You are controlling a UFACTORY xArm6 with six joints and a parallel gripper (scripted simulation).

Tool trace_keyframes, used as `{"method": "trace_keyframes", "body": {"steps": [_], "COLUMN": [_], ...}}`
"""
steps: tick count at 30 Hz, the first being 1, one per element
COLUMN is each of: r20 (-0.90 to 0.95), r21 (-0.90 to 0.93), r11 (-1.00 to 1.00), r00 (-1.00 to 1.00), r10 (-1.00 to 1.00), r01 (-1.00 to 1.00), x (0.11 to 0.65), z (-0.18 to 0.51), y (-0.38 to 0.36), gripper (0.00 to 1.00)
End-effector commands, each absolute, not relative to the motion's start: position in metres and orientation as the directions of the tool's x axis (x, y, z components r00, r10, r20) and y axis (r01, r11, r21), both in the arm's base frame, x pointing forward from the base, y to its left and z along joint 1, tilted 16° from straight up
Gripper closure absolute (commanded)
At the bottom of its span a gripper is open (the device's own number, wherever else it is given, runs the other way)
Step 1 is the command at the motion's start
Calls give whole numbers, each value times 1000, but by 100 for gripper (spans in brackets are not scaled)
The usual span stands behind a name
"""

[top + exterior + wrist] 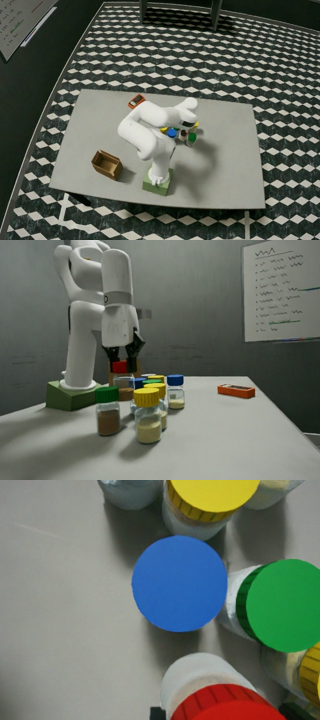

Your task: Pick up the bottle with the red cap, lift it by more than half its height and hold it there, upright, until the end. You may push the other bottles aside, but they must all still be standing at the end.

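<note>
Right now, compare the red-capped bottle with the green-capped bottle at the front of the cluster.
The red-capped bottle is clamped at its cap by the claw and hangs raised above the table; the green-capped bottle stands free on the table. The red-capped bottle sits back among the cluster, while the green-capped bottle is at the front edge nearest the exterior camera. Both are upright clear bottles holding brown powder.

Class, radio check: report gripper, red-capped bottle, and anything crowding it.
Gripper shut on red-capped bottle at the cap. Bottle upright, raised above its neighbours. Other bottles standing, blue-capped one closest below.
</note>
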State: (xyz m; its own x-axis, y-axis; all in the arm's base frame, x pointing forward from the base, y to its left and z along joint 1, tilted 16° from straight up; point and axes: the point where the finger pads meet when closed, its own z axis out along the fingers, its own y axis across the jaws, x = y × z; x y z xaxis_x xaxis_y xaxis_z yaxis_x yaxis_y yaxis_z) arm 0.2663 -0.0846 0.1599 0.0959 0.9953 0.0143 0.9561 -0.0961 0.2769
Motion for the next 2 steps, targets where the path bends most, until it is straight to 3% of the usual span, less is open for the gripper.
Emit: {"method": "trace_keyframes", "body": {"steps": [1, 2], "r20": [13, 13], "r21": [280, 280], "r11": [-96, -96], "r00": [96, 96], "r10": [995, 995], "r01": [955, 955], "x": [267, 267], "z": [161, 161], "y": [-85, -85], "gripper": [100, 100]}}
